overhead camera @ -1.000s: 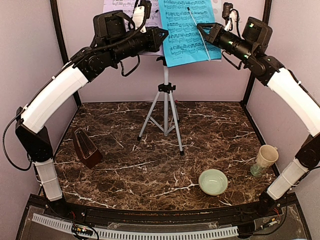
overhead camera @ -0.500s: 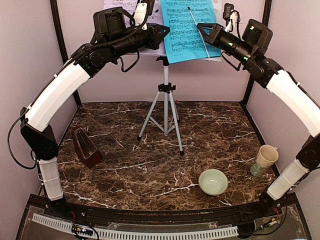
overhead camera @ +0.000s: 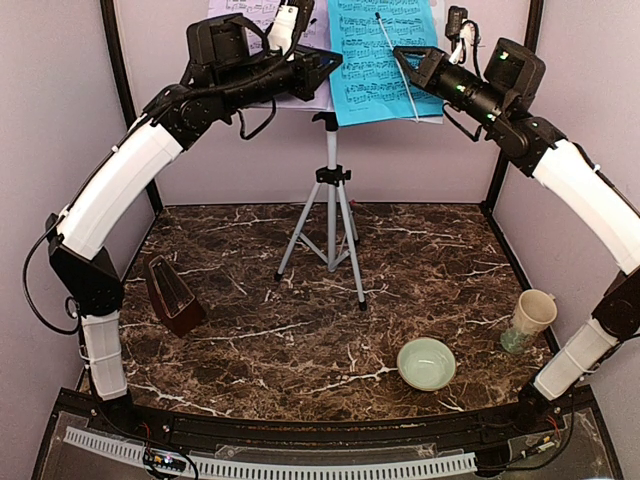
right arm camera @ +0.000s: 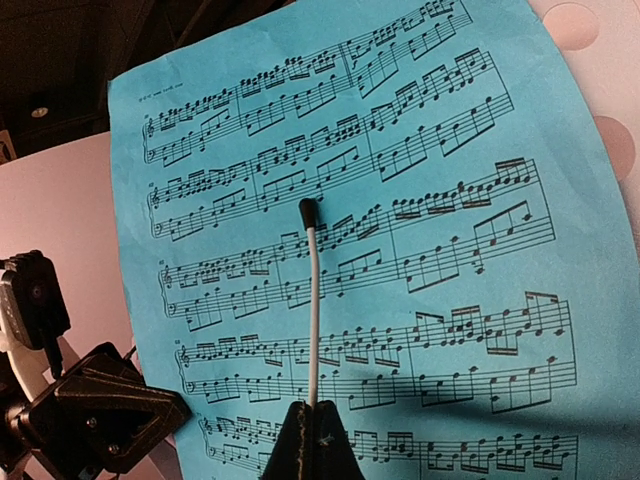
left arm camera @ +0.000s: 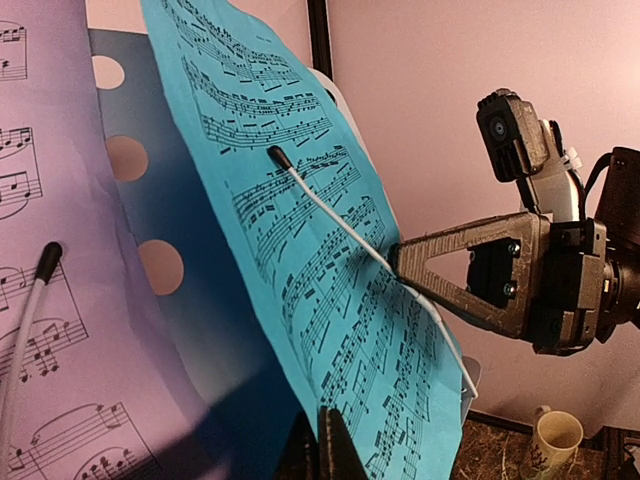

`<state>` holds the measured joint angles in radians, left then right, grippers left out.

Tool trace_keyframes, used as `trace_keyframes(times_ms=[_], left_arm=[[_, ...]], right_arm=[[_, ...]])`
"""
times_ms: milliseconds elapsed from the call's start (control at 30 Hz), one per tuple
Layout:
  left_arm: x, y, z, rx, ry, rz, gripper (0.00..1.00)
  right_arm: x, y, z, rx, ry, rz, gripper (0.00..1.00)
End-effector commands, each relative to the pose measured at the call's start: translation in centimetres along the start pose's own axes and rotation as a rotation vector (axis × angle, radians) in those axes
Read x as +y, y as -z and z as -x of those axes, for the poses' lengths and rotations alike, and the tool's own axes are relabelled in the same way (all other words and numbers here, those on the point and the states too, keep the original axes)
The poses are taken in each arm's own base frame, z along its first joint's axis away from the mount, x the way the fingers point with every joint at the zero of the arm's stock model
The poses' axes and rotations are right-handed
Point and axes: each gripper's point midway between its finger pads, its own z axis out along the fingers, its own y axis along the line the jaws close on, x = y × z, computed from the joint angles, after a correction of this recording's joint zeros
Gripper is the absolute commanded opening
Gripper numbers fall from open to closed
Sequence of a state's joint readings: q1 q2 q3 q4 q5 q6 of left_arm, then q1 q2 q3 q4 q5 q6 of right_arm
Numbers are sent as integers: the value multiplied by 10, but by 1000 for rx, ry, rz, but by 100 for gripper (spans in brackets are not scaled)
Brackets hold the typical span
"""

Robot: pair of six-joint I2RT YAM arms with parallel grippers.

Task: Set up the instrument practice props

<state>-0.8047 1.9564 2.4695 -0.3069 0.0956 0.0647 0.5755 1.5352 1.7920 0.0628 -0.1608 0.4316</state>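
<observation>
The silver tripod music stand (overhead camera: 331, 205) stands at the back centre. Its perforated desk (left arm camera: 118, 110) bears a lavender page (overhead camera: 245, 12) on the left and a cyan page (overhead camera: 375, 85) on the right. My left gripper (overhead camera: 333, 63) is shut on the cyan page's left edge (left arm camera: 330, 400), near its bottom. My right gripper (overhead camera: 402, 55) is shut on the middle of the white wire page holder (right arm camera: 314, 310), which lies across the cyan page (right arm camera: 430, 200). The dark reddish-brown metronome (overhead camera: 172, 295) stands on the table at the left, far from both grippers.
A pale green bowl (overhead camera: 426, 362) sits at the front right and a cream mug (overhead camera: 531, 315) stands by the right edge. The tripod's legs spread over the back middle of the marble table (overhead camera: 300, 330). Black frame posts stand at the back corners.
My left gripper has risen a little with the cyan page's edge. The cyan page sits slightly higher on the desk. The right gripper has hardly moved.
</observation>
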Motion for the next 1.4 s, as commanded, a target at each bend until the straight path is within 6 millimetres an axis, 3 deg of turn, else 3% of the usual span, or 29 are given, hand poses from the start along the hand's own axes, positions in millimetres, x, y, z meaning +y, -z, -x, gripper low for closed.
trace_keyframes(times_ms=[0,400,600,767,967,1167,1367], left_arm=[[2,9,26,-68,-60,-21,0],[0,5,30,-95,-83,-39,0],[2,7,29,-82,-81,-29,10],[3,15,34,-82,-65,-23,16],[3,26,39,-92,-56,-12,19],[1,34,40,-78,-39,-17,34],[-6,44,43,-86,-43,-12,40]], right_arm=[[12,5,18,-61,0,35,0],[17,4,17,-54,5,57,0],[18,9,21,-58,21,50,19],[19,32,40,-104,72,6,30],[-9,58,40,-88,113,-128,39],[-51,79,21,-40,83,-219,39],[-80,95,19,-31,54,-261,39]])
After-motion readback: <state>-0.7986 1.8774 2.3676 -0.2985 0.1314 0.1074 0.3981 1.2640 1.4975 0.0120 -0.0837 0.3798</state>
